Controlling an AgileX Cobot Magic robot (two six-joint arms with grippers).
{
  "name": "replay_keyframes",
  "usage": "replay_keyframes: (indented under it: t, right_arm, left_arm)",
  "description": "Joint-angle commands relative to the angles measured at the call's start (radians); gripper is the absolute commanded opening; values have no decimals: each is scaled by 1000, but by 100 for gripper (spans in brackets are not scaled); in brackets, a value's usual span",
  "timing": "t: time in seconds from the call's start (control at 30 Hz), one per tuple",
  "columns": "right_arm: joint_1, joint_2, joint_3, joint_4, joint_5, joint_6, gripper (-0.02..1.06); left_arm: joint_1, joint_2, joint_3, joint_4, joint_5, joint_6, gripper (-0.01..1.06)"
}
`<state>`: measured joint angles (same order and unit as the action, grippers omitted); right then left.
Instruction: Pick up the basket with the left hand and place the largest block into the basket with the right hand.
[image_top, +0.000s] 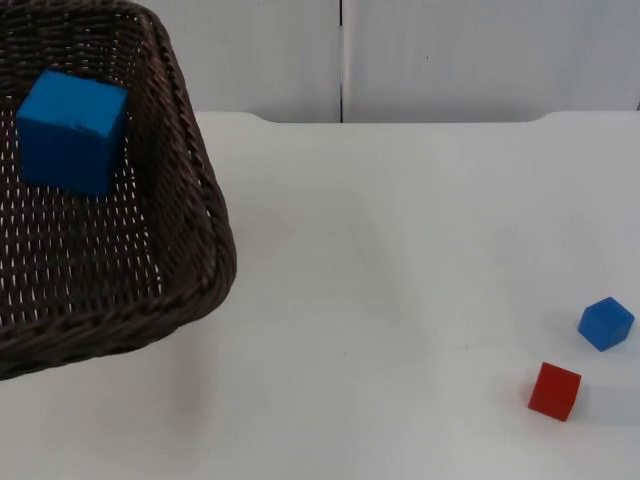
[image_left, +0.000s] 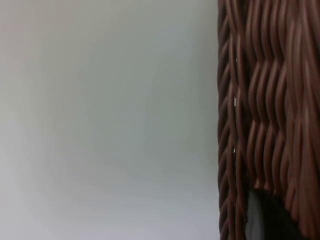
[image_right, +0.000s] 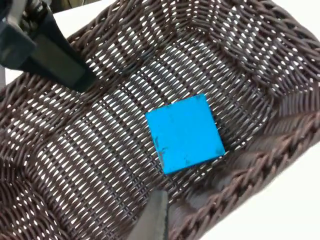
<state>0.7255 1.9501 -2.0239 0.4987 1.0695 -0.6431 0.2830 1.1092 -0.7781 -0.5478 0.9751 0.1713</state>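
We count one basket (image_top: 195, 160) and three blocks: two blue and one red. In the top view the dark brown wicker basket fills the upper left of the frame. It is tilted and raised off the white table (image_top: 380, 250), with a faint shadow on the table beneath its near rim.

The large blue block (image_top: 72, 130), the biggest of the three, lies inside the basket on its woven floor. The right wrist view shows the same block (image_right: 185, 134) resting flat near one basket wall (image_right: 260, 165).

The other two blocks sit on the table at the lower right of the top view, near each other but apart. The small blue block (image_top: 605, 323) is closer to the right edge, and the red block (image_top: 554, 390) is just below and to its left. The grey partition wall (image_top: 480, 55) runs across the top of the frame.

The left gripper (image_right: 60, 62) is clamped on the basket's wall, with one black finger inside. In the left wrist view the weave (image_left: 270, 100) stands close against it.

The right gripper (image_right: 152, 222) hangs over the basket, above the large block. It is open.
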Motion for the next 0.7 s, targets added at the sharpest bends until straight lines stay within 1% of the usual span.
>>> replay_keyframes:
  t: [0.0,0.07,0.1,0.13,0.2,0.27,0.3,0.43,0.47,0.57,0.67]
  right_arm:
    - [-7,-32,-4,-16,9,20,82]
    - [-7,-48,-4,-74,7,42,82]
    - [-7,-48,-4,-74,7,42,82]
    - [-7,-60,-4,-98,7,54,82]
    - [-7,-82,-4,-119,7,61,82]
    - [-7,-101,-4,-136,7,72,82]
    - [-7,-101,-4,-136,7,72,82]
    - [-7,-140,-4,-142,7,79,82]
    - [-7,-140,-4,-142,7,79,82]
    - [-7,-163,-4,-170,9,109,82]
    - [-7,-179,-4,-198,24,134,82]
  left_arm:
    - [3,-10,1,-26,-20,11,0]
    - [3,-8,1,-34,-22,20,0]
    - [3,-8,1,-34,-22,20,0]
    - [3,-1,1,-42,-20,30,0]
    - [-1,23,1,-66,-20,46,0]
    - [-11,63,1,-107,-20,88,0]
    - [-11,63,1,-107,-20,88,0]
    - [-37,153,1,-205,-31,194,0]
    - [-37,153,1,-205,-31,194,0]
    - [-84,224,1,-245,-76,243,0]
    - [-155,299,1,-267,-165,251,0]
